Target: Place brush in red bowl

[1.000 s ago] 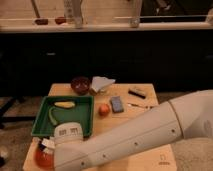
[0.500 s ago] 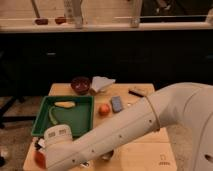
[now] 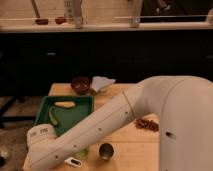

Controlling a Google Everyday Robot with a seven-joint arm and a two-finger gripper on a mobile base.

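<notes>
My white arm (image 3: 125, 120) crosses the table from the right down to its joint at the lower left (image 3: 40, 145). The gripper is not in view; it lies somewhere beneath or beyond the arm. The red bowl is hidden behind the arm's lower-left end. The brush cannot be picked out with certainty. A small white piece (image 3: 74, 161) shows at the bottom edge under the arm, and I cannot tell what it is.
A green tray (image 3: 75, 119) on the left holds a yellow item (image 3: 65, 104) and a green one (image 3: 52, 116). A dark maroon bowl (image 3: 80, 84) and a white crumpled cloth (image 3: 102, 82) sit at the back. A round metal cup (image 3: 105, 150), a green object (image 3: 83, 153) and brown bits (image 3: 146, 124) are also on the table.
The arm has swung further over the table. It now hides the red bowl at the lower left and the items in the table's middle, and uncovers the metal cup.
</notes>
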